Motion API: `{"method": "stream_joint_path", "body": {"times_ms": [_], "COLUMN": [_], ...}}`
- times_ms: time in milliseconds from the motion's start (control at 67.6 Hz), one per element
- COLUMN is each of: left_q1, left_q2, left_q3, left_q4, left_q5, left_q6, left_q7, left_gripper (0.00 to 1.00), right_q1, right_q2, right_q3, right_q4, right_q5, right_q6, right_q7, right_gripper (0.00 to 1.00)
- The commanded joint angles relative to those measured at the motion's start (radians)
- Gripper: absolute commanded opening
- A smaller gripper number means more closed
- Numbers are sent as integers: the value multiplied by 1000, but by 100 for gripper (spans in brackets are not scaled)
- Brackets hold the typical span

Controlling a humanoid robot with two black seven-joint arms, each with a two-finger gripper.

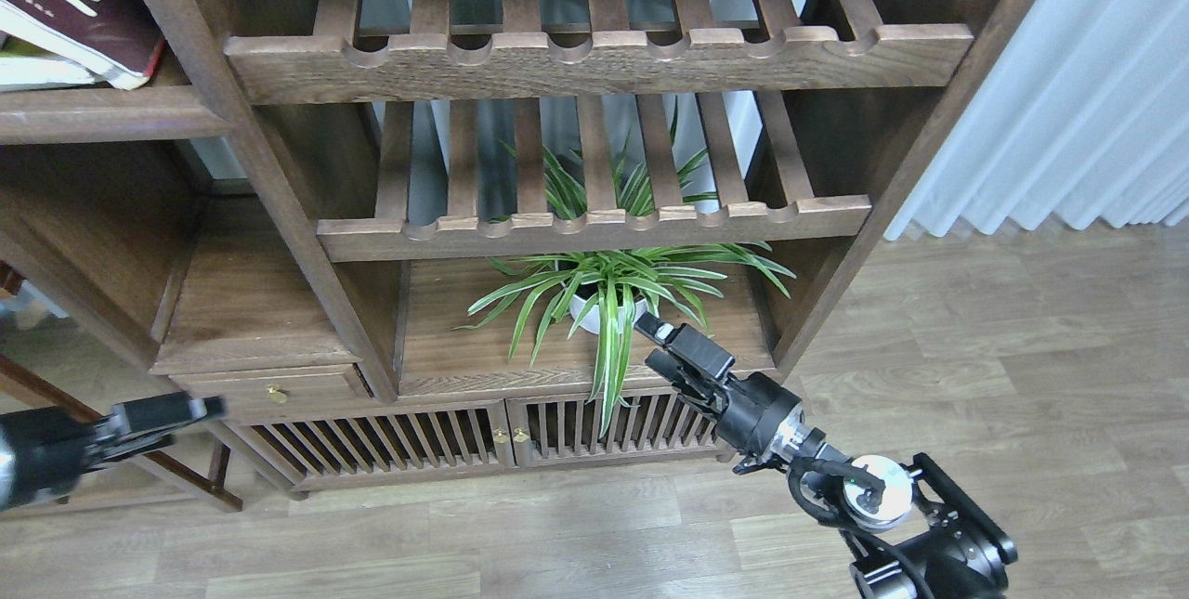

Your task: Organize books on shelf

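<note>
Both arms are low and empty, far from the books at the top left.

Head view: the maroon book (pixel 70 0) lies tilted on a pale book (pixel 37 70) on the shelf (pixel 102 111), its corner over the front edge; I judge a careless push can slide it off. The right gripper (pixel 661 345) points up-left just beside the plant (pixel 613 297) and may catch the leaves; its jaws stand wide apart, holding nothing. The left gripper (pixel 176 413) reaches in at a downward slant, blurred; whether its jaws are apart I cannot tell.
</note>
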State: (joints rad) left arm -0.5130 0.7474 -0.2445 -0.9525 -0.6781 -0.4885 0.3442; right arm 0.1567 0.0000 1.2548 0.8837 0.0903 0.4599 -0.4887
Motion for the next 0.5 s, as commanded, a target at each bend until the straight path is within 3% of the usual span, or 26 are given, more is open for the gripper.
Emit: {"method": "stream_joint_path", "body": {"times_ms": [0, 488], "left_q1": [80, 68], "left_q2": [-117, -224], "left_q3": [-107, -266], "left_q4": [66, 72], "left_q5": [12, 6], "left_q6": [0, 0], "left_q7": [1, -11], "left_gripper": [99, 99], "right_q1": [9, 38], "right_q2": [0, 0], "right_q3": [-3, -5], "right_q4": [1, -5], "right_q5": [0, -1], "right_q6": [2, 2], "right_q7": [0, 0], "right_gripper": [100, 100]}}
